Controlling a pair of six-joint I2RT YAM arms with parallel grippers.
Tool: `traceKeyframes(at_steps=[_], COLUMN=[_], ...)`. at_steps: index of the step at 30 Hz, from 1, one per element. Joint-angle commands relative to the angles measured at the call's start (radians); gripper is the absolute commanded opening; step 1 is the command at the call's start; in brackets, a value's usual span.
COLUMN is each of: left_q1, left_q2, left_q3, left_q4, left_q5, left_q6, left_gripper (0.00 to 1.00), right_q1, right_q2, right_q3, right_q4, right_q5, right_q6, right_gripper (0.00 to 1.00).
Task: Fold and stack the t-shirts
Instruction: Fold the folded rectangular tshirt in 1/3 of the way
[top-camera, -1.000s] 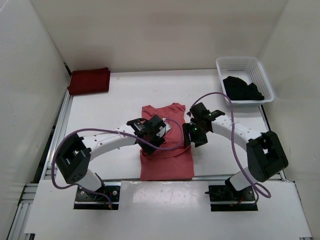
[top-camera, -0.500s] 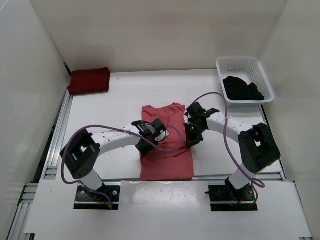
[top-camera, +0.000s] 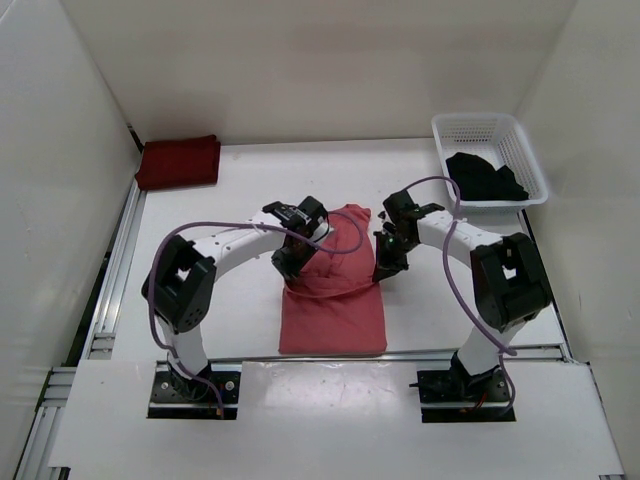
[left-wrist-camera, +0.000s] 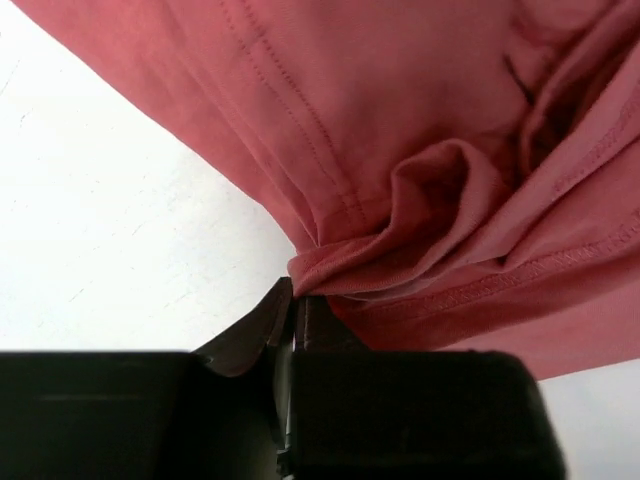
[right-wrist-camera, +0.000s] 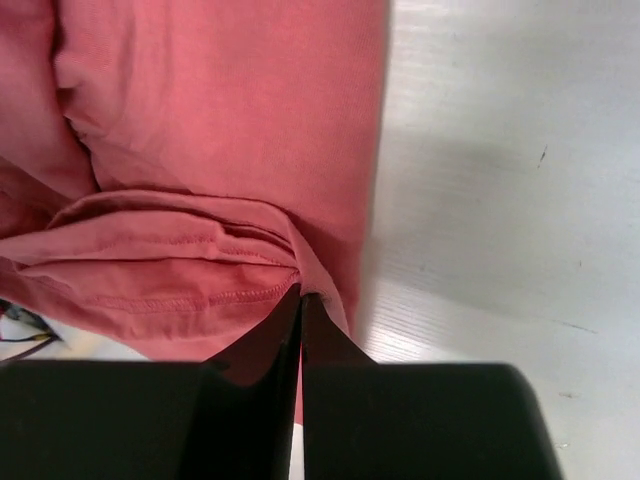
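**Hazards.** The white table (top-camera: 220, 220) carries the salmon pink t-shirt (top-camera: 335, 310) at its centre. The shirt's near half lies flat close to the table's near edge, and its far half is gathered up between the two arms.

- The left gripper (left-wrist-camera: 292, 300) is clenched on a small bunch of the shirt's left edge, and the right gripper (right-wrist-camera: 301, 295) on a thin fold of its right edge.
- Both pinches sit at the very fingertips. If you pull hard or fast, the cloth can slide out of either one, and the right-hand bite looks the thinner.
- If you carry one side further than the other, the fold is likely to land skewed.
- If you drag instead of lifting, the flat half may creep toward the near edge.
- The left arm's purple cable (top-camera: 345, 235) loops over the raised cloth and could snag or rumple it.

**Count.**

| Thing | Number | Where |
|---|---|---|
| Table | one | |
| Arms | two | |
| T-shirts | three | see below |
| White mesh basket (top-camera: 475, 119) | one | far right corner |
| Purple cables | two | one on each arm |
| Grippers | two | |

The three t-shirts are:

- the salmon pink t-shirt, held by both grippers;
- the dark maroon t-shirt (top-camera: 178, 162), folded at the far left corner, well apart from the salmon pink t-shirt;
- the black t-shirt (top-camera: 483, 178), crumpled inside the basket.
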Motion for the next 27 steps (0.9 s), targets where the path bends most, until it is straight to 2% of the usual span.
traceKeyframes(at_steps=[1, 2, 3, 4, 6, 7, 10, 11, 12, 15, 18, 22, 25, 27], left_q1=[0.031, 0.041, 0.042, 0.051, 0.051, 0.060, 0.081, 0.091, 0.106, 0.106, 0.069, -0.069, -0.093, -0.104], left_q2=[0.019, 0.033, 0.043, 0.043, 0.043, 0.043, 0.019, 0.004, -0.006, -0.064, -0.177, -0.280, -0.294, -0.248], left_q3=[0.040, 0.040, 0.040, 0.040, 0.031, 0.031, 0.021, 0.021, 0.049, 0.067, 0.042, -0.115, -0.164, -0.151], left_q4=[-0.045, -0.054, -0.067, -0.067, -0.079, -0.088, -0.088, -0.079, -0.061, 0.023, 0.083, 0.096, 0.108, 0.130], left_q5=[0.038, 0.038, 0.048, 0.049, 0.049, 0.049, 0.017, -0.022, -0.048, -0.175, -0.148, -0.068, -0.053, -0.082], left_q6=[0.000, 0.000, 0.000, 0.000, 0.000, 0.000, 0.000, 0.000, 0.000, 0.000, 0.000, 0.000, 0.000, 0.000], left_gripper=[0.15, 0.18, 0.25, 0.27, 0.30, 0.41, 0.59, 0.66, 0.69, 0.70, 0.70, 0.69, 0.68, 0.68], right_q1=[-0.026, -0.026, -0.036, -0.037, -0.046, -0.046, -0.056, -0.056, -0.056, -0.056, -0.056, -0.056, -0.056, -0.056], right_q2=[0.046, 0.058, 0.070, 0.092, 0.101, 0.092, 0.043, 0.028, -0.006, -0.078, -0.132, -0.164, -0.186, -0.221], right_q3=[0.056, 0.065, 0.082, 0.082, 0.095, 0.095, 0.095, 0.104, 0.104, 0.124, 0.115, 0.038, -0.043, -0.098], right_q4=[-0.004, -0.004, -0.004, -0.004, -0.004, -0.004, -0.004, -0.004, -0.004, 0.005, 0.016, 0.016, 0.016, 0.046], right_q5=[-0.058, -0.067, -0.084, -0.096, -0.106, -0.106, -0.066, -0.041, -0.024, 0.045, 0.045, 0.017, 0.008, 0.008], right_q6=[0.026, 0.026, 0.026, 0.026, 0.035, 0.035, 0.044, 0.044, 0.044, 0.053, 0.053, 0.053, 0.072, 0.081], right_gripper=[0.00, 0.00, 0.00, 0.06, 0.12, 0.14, 0.35, 0.38, 0.39, 0.40, 0.40, 0.40, 0.39, 0.38])
